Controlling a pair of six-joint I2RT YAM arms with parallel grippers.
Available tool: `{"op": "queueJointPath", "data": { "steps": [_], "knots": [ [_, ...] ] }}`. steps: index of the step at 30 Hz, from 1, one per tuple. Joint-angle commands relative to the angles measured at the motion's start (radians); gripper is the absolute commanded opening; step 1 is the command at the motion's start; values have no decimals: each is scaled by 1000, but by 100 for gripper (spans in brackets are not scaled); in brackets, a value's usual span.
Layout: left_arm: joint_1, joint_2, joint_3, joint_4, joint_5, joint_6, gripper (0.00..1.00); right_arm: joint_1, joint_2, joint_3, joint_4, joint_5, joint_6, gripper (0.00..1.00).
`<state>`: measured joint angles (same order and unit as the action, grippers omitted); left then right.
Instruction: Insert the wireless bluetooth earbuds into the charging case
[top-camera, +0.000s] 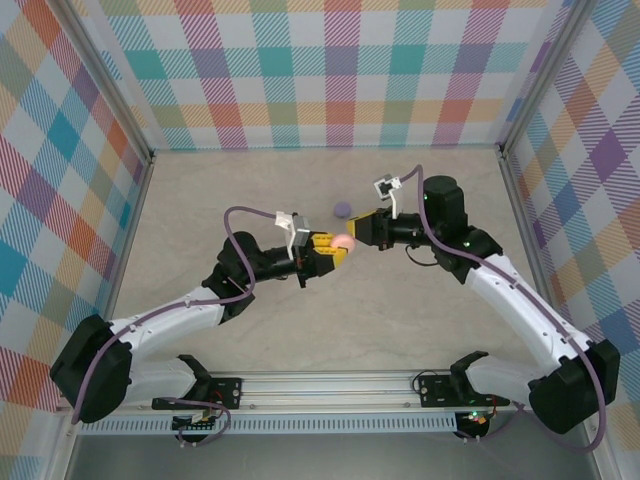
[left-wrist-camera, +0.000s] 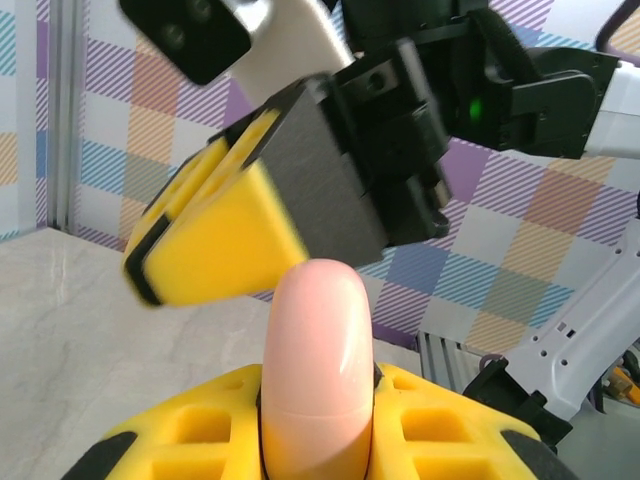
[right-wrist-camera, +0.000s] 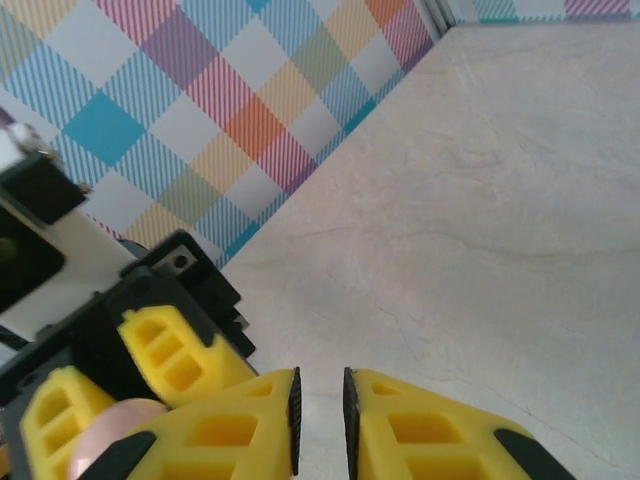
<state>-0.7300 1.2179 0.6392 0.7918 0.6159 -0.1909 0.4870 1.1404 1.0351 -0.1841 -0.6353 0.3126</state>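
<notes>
While the left gripper (top-camera: 336, 252) is clenching a smooth pink capsule-shaped charging case (left-wrist-camera: 318, 350) between its yellow fingers, a small purple piece (top-camera: 343, 209) is lying on the pale marbled tabletop (top-camera: 220, 190) just behind it, too small to identify as an earbud. Just right of the case, the right gripper (right-wrist-camera: 320, 385) is hovering with jaws nearly together, nothing showing between them.

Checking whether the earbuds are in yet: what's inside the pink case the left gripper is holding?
Nothing inside shows. The pink case, clamped in the left gripper, presents only its smooth, rounded outer shell and looks closed. Whatever it holds is covered by that shell.
</notes>
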Motion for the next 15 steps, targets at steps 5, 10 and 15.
{"op": "queueJointPath", "data": {
  "steps": [5, 10, 15],
  "knots": [
    [-9, 24, 51, -61, -114, -19, 17, 9, -37, 11, -39, 83, -34, 26],
    [-5, 56, 123, -256, -264, -48, 19, 8, -37, 26, -148, 314, -46, 26],
    [31, 153, 221, -436, -383, -139, 23, 8, -36, 30, -227, 462, -41, 26]
  ]
}}
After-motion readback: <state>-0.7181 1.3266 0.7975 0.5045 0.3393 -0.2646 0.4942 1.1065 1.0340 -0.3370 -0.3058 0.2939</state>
